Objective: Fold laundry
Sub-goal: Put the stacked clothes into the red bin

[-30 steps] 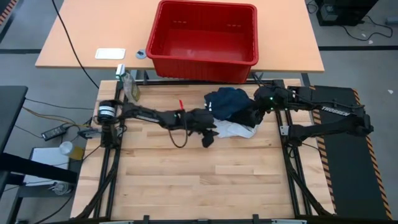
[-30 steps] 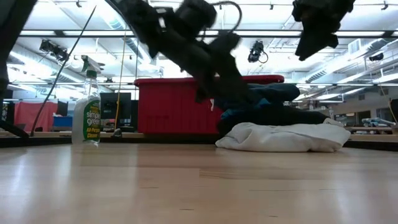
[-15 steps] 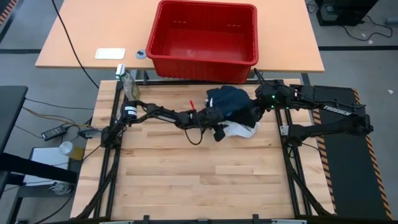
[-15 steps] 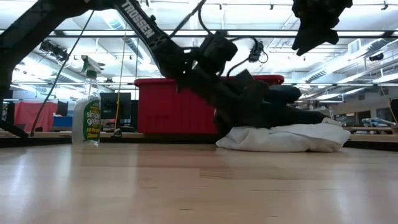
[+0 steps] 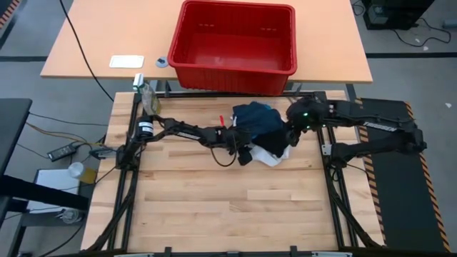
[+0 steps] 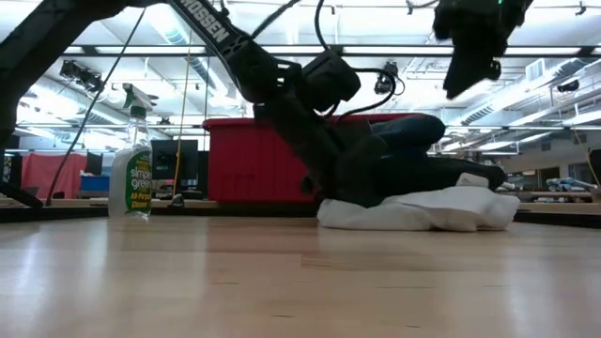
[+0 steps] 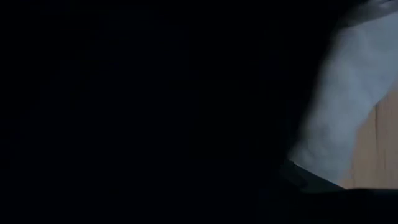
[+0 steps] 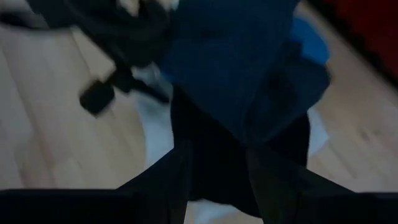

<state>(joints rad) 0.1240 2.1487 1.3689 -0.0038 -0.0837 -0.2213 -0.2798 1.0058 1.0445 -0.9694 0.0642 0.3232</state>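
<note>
High view: the laundry (image 5: 264,132) heaps upper right of centre on the bench (image 5: 214,207); my left fingers (image 5: 245,151) press its left edge, grip hidden; right fingers (image 5: 291,135) hang above the pile

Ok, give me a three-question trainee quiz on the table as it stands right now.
1. True or false: the red plastic basket holds the soft white cloth garment.
2. Which lies lowest in the pile? A) the white garment B) the large dark cloth garment C) a towel
3. Fill in: the left gripper is down at the pile's ___ edge in the high view, while the right gripper hangs above the pile.

Key: 1 false, the basket looks empty and the garment lies on the wooden table. 2 A. 3 left.
</note>
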